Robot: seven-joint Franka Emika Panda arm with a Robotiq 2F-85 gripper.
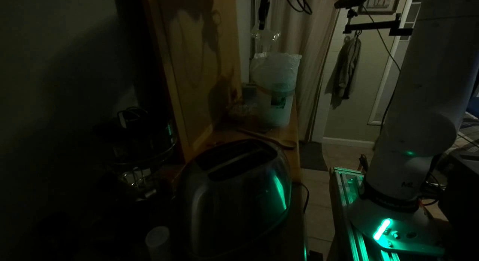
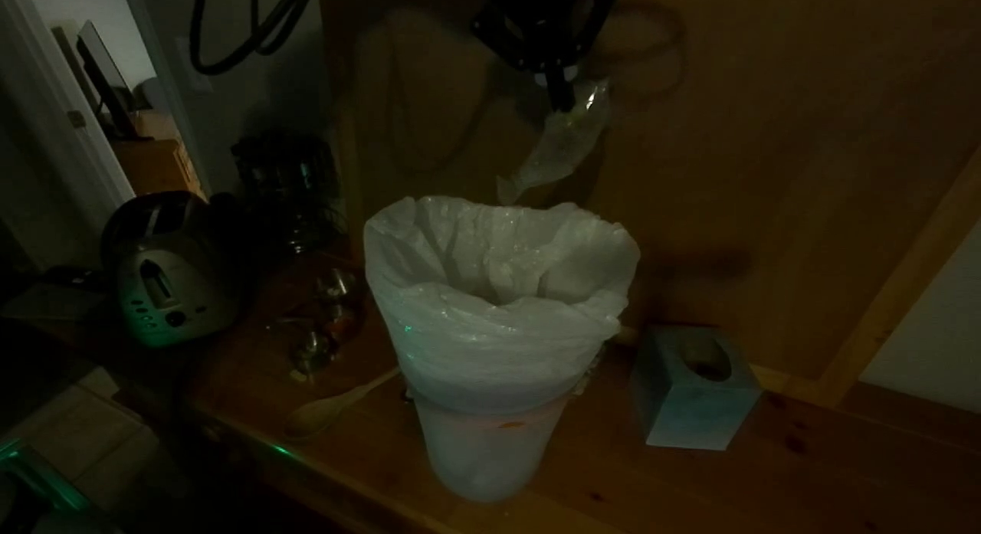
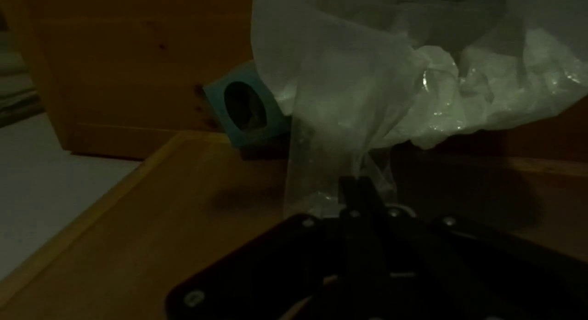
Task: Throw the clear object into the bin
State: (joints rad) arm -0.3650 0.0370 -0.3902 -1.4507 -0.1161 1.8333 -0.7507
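Clear object (image 2: 559, 147): quantity one. The item is thin plastic, hanging tilted above the bin (image 2: 490, 457), with its lower end near the rim in both exterior views. Exact alignment over the opening cannot be determined.

Fingers (image 3: 367, 191): quantity two. The wrist view shows the tips drawn together, clenched on the plastic; the clear object spreads out from them across the view of the bin's liner (image 2: 490, 350).

Bin: quantity one, upright on the table (image 2: 651, 496). A dark green mark (image 1: 278, 98) on its side is displayed only in an exterior view. The folds inside the liner are displayed best in an exterior view taken from above the rim.

Box (image 2: 690, 411): quantity one, pale blue, on the table near the bin. Its oval opening is visible there and in the wrist view.

Toaster (image 1: 232, 205): quantity one, with two slots. Its slots appear in both exterior views; its dial (image 2: 176, 319) and buttons appear only in an exterior view.

Wooden spoon (image 1: 284, 143): quantity one, lying on the table between the toaster and the bin, in both exterior views.

Shown only in an exterior view: one hanging garment (image 1: 348, 70), one pale cylinder (image 1: 158, 238) near the toaster, and one lit green indicator (image 1: 382, 229) at the arm base (image 1: 408, 233).
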